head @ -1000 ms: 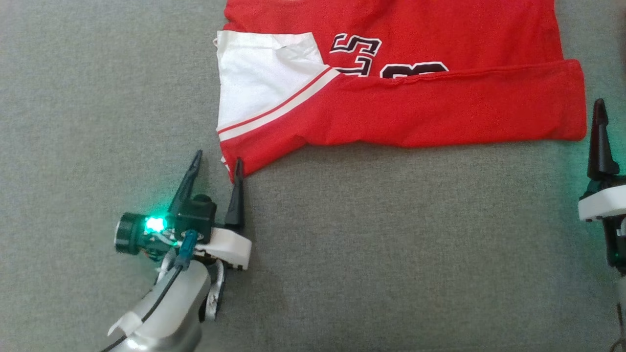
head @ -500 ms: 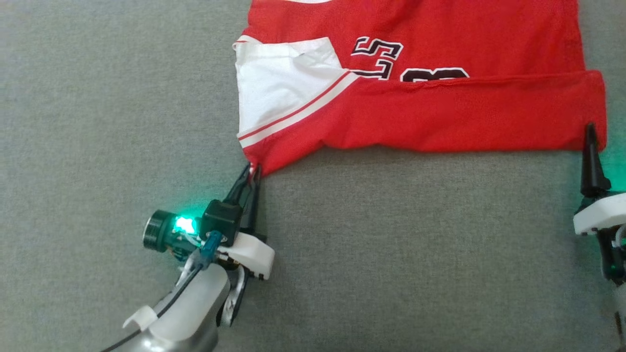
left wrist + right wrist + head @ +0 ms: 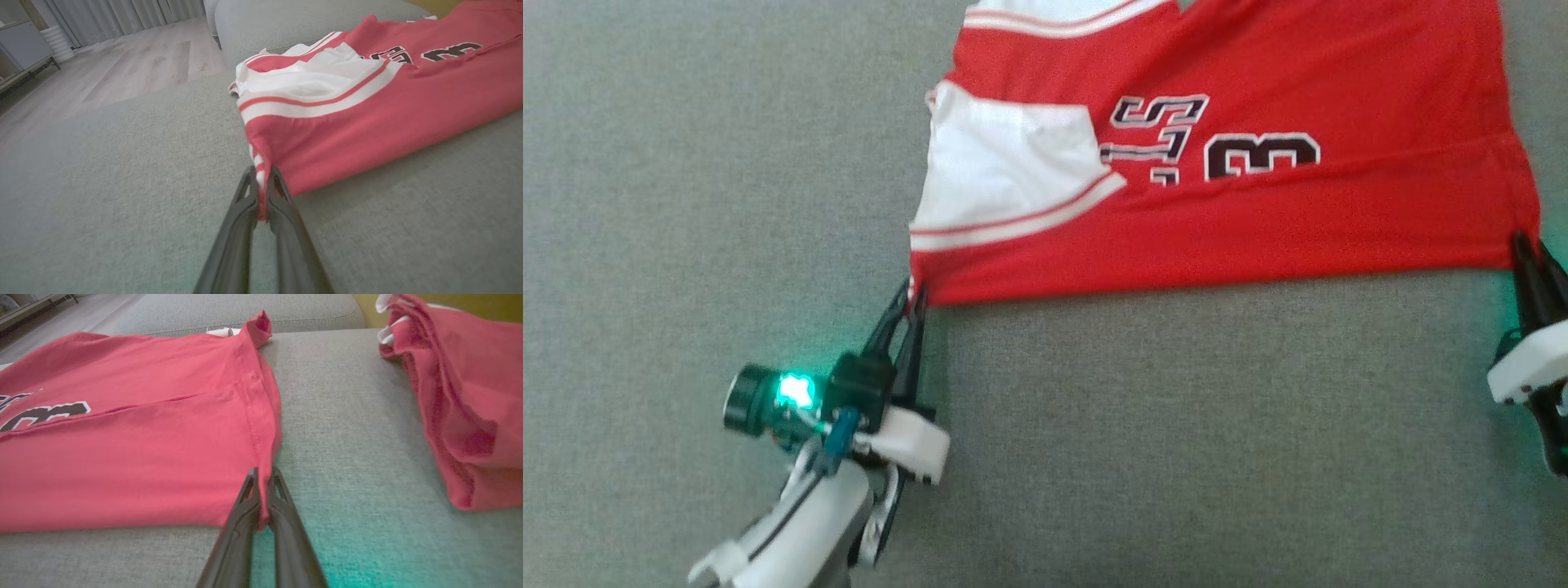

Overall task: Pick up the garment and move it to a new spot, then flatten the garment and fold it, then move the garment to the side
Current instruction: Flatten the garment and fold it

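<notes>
The garment is a red jersey with a white sleeve panel and dark numerals, lying on a grey cushion. My left gripper is shut on its near left corner; the left wrist view shows the red and white hem pinched between the fingers of that gripper. My right gripper is shut on the garment's near right corner, and the right wrist view shows the red edge caught between the closed fingertips of this gripper. The near edge runs taut between both grippers.
A second red cloth lies bunched to the right of the garment in the right wrist view. The grey cushion stretches wide in front of the garment. Beyond the cushion's far edge lie a wooden floor and curtains.
Both grippers went from open to shut: the left closed on the near left corner first, the right on the near right corner after. The garment's near fold has been drawn out straight. The camera shifted.
</notes>
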{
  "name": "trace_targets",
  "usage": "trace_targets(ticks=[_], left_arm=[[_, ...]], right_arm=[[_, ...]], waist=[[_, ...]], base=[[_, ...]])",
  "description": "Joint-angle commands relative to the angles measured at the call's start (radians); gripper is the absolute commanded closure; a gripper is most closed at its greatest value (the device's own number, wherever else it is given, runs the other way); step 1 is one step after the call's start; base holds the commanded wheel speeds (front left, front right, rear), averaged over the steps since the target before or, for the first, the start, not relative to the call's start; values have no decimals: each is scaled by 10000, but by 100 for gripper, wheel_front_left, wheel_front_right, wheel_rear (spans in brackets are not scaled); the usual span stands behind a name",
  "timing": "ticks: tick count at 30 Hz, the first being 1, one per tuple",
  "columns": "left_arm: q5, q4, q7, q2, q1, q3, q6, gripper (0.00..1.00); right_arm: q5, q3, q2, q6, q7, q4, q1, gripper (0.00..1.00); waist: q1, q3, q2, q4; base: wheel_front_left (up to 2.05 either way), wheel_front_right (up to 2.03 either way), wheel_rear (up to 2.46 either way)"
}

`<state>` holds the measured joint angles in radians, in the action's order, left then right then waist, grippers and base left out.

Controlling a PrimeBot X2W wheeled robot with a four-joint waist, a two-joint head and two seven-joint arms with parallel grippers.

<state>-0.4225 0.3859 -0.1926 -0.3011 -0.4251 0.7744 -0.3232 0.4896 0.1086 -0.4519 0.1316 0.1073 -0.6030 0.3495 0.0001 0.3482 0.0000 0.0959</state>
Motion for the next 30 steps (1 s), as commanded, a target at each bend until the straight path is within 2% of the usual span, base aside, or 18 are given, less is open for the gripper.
trace_targets(ticks=[1, 6, 12, 17, 23, 24, 25, 26, 27, 30], left_arm=[[-58, -352, 44, -486, 253, -386, -192, 100], [-144, -961, 132, -753, 993, -335, -429, 100], [-310, -1947, 192, -1137, 2325, -181, -772, 100], [-400, -2553, 354, -1296, 3086, -11, -1014, 100], [-535, -3006, 556, -1508, 3523, 37, -1146, 100], [-553, -3032, 567, -1533, 3549, 48, -1127, 95], [-582, -3053, 572, -1541, 3565, 50, -1108, 76], [-621, -3071, 597, -1545, 3576, 59, -1075, 30], [-648, -3083, 628, -1557, 3582, 69, -1054, 0], [-643, -3162, 712, -1613, 3527, 69, -1068, 0]], right_arm=[[114, 102, -442, -9, 183, 265, -451, 100], [217, 38, -762, -9, 190, 601, -1114, 100], [410, -343, -1068, -9, -227, 1595, -2752, 100], [445, -868, -961, -9, -624, 2662, -4270, 100], [137, -1691, -429, -9, -1120, 3858, -5491, 100], [83, -1804, -344, -9, -1211, 4026, -5600, 76], [27, -1905, -271, -9, -1289, 4174, -5681, 43], [-59, -2031, -203, -9, -1335, 4314, -5725, 0], [-162, -2164, -130, -9, -1361, 4445, -5735, 0], [-389, -2484, 82, -9, -1423, 4850, -5706, 0]], waist=[[-1, -206, 0, 11], [-1, -567, 0, 13], [-1, -1023, 0, -16], [-1, -1212, 0, -13], [-1, -1357, 0, -25], [-1, -1370, 0, -31], [-1, -1380, 0, -37], [-1, -1390, 0, -46], [-1, -1397, 0, -58], [-1, -1407, 0, -93]], base=[[0, 0, 0], [0, 0, 0], [0, 0, 0], [0, 0, 0], [0, 0, 0], [0, 0, 0], [0, 0, 0], [0, 0, 0], [0, 0, 0], [0, 0, 0]])
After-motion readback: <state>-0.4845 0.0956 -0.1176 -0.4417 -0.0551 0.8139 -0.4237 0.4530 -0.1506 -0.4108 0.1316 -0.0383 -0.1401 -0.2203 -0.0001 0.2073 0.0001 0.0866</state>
